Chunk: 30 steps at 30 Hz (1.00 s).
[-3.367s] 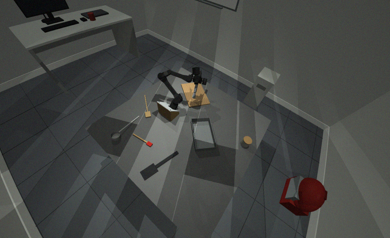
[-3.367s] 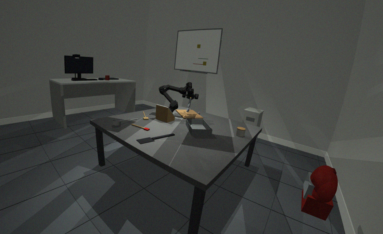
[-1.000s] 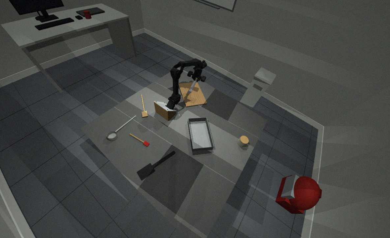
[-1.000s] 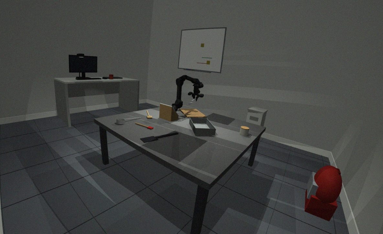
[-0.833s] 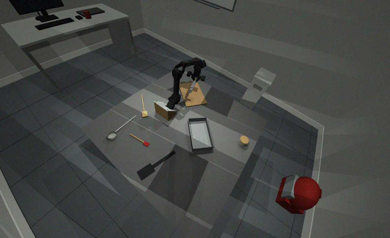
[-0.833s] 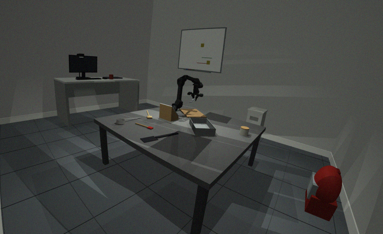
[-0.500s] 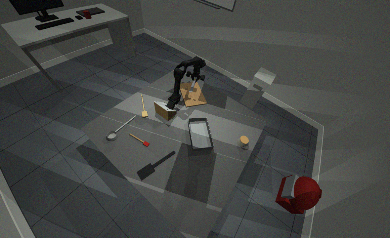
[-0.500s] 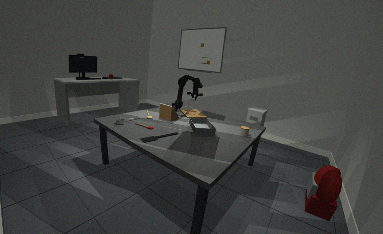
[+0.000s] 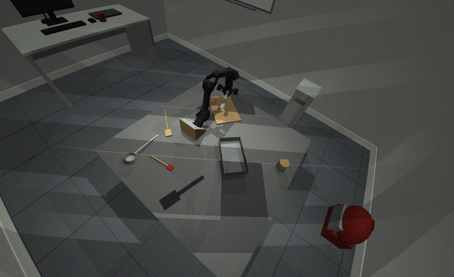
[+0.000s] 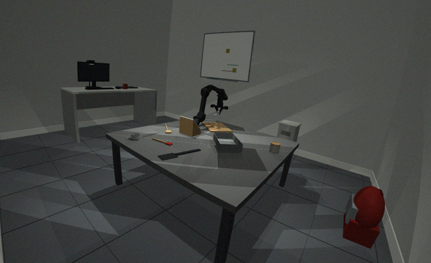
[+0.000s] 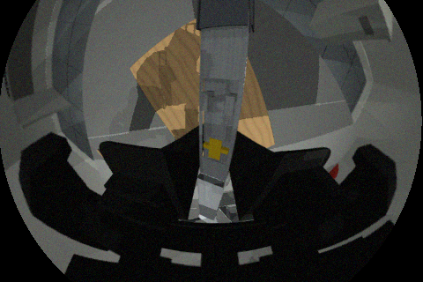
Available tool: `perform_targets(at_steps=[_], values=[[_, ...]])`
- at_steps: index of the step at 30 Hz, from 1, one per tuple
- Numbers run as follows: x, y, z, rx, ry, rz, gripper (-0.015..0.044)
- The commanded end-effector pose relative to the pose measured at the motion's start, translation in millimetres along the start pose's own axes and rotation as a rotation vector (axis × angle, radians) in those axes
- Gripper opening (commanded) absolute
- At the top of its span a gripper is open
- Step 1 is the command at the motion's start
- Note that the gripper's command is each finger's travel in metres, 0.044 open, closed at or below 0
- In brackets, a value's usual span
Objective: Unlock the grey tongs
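My gripper (image 9: 227, 92) (image 10: 219, 111) (image 11: 214, 129) is shut on the grey tongs (image 9: 223, 103) (image 10: 216, 113) (image 11: 224, 62), high above the wooden board (image 9: 233, 118) (image 10: 222, 128) (image 11: 260, 129). The tongs are tilted and clear of the board. In the wrist view a yellow lock piece (image 11: 215, 149) shows on them between the fingers, and a dark end part lies at the top of the view. The arms look close together; whether the lock is released I cannot tell. The roasting tin (image 9: 236, 172) (image 10: 230, 148) stands apart from the board, with nothing across it.
A brown wedge-shaped block (image 9: 196, 134) (image 10: 187, 126) stands by the arm base. A lidded jar (image 9: 282, 164) (image 10: 274, 147) is right of the tin. A black spatula (image 9: 170, 199) (image 10: 167, 156), a red-ended brush (image 9: 169, 167) (image 10: 168, 143) and a strainer (image 9: 129, 158) (image 10: 135, 136) lie farther off.
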State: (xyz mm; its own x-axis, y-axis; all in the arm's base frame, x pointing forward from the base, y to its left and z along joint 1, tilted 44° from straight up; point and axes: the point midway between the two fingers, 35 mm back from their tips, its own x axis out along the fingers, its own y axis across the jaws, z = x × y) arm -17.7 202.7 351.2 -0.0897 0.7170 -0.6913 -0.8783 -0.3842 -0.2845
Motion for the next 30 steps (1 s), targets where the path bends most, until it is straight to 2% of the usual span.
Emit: perform_targets(at_steps=[1,30], values=[[6.3,-1.5,0.7,-0.001,0.003,-0.006,-0.0150],[54.3,-3.1,2.5,-0.001,0.002,-0.006,-0.0150]])
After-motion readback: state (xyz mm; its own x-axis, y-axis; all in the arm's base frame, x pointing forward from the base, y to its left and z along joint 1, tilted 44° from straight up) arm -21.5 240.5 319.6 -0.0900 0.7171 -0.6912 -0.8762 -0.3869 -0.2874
